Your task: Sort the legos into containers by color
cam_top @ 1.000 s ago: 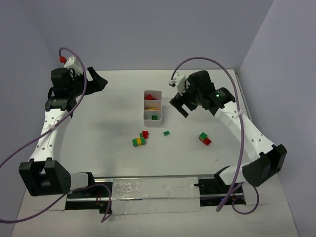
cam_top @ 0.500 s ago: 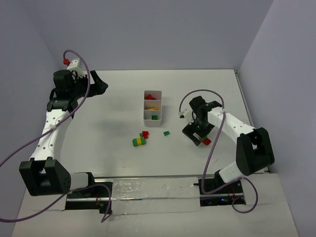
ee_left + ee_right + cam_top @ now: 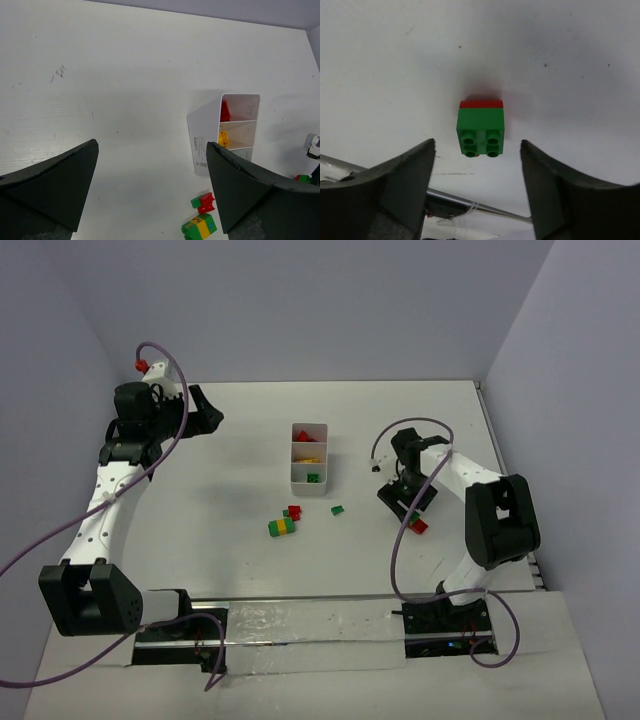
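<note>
A green-on-red lego stack (image 3: pixel 481 127) stands upright on the table, also seen from above (image 3: pixel 416 524). My right gripper (image 3: pixel 477 144) is low over it, open, one finger on each side and neither touching it. The white three-compartment container (image 3: pixel 293 455) holds red, yellow and green (image 3: pixel 313 478) bricks, one colour per compartment. My left gripper (image 3: pixel 205 410) hangs open and empty at the far left, looking toward the container (image 3: pixel 202 145).
Loose on the table near the container's near end are a green-yellow-green stack (image 3: pixel 282 527), a red and green piece (image 3: pixel 293 512) and a small green brick (image 3: pixel 338 510). A metal rail (image 3: pixel 470 204) runs along the near table edge.
My right arm has swung from beside the container down to the green-and-red stack, and its jaws have narrowed around it. The left arm has barely shifted.
</note>
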`<act>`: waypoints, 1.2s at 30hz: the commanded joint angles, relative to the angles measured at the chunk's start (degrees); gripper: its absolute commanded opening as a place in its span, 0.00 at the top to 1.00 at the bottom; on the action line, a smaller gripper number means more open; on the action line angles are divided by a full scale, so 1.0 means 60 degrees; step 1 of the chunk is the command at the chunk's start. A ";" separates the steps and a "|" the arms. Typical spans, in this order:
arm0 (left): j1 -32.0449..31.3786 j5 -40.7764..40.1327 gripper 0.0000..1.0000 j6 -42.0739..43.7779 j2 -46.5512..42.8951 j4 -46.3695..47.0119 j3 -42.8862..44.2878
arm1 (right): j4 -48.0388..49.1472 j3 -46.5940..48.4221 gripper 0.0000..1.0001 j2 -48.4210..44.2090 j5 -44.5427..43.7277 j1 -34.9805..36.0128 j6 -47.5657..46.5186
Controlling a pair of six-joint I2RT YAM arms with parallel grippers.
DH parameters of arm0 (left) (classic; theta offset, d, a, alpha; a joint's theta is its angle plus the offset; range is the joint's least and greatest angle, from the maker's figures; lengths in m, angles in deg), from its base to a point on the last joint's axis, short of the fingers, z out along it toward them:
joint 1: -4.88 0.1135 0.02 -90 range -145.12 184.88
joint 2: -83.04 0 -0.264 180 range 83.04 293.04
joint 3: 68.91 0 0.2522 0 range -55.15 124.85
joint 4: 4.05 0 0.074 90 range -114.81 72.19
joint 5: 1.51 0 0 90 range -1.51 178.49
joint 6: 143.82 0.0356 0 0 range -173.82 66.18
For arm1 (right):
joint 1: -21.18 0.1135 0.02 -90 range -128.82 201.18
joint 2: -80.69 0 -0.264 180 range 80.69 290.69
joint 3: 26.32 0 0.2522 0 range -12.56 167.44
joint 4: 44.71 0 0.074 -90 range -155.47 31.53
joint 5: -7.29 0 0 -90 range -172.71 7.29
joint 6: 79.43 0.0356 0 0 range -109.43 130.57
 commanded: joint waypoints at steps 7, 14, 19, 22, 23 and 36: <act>-0.0047 -0.0015 0.01 0.0096 0.0033 0.0226 0.0016 | 0.0139 0.0823 0.50 0.0539 0.0255 -0.0092 -0.0120; -0.0047 0.0047 0.01 0.0079 0.0155 0.0180 0.0157 | -0.0175 0.0799 0.52 0.0632 0.0387 -0.0267 -0.0222; -0.0061 0.0102 0.01 0.0037 0.0199 0.0182 0.0256 | -0.0246 0.0857 0.63 0.0574 0.0387 -0.0351 -0.0237; -0.0087 0.0168 0.01 0.0052 0.0177 0.0171 0.0245 | -0.0419 0.1125 0.88 0.0497 0.0482 -0.0365 -0.0171; -0.0091 0.0195 0.02 0.0062 0.0160 0.0187 0.0231 | -0.0520 0.1302 0.98 0.0476 0.0563 -0.0365 -0.0125; -0.1017 0.6049 0.06 -0.0585 -0.0398 0.2189 -0.0701 | -0.0860 0.5939 1.00 -0.0133 0.8445 0.0063 0.2075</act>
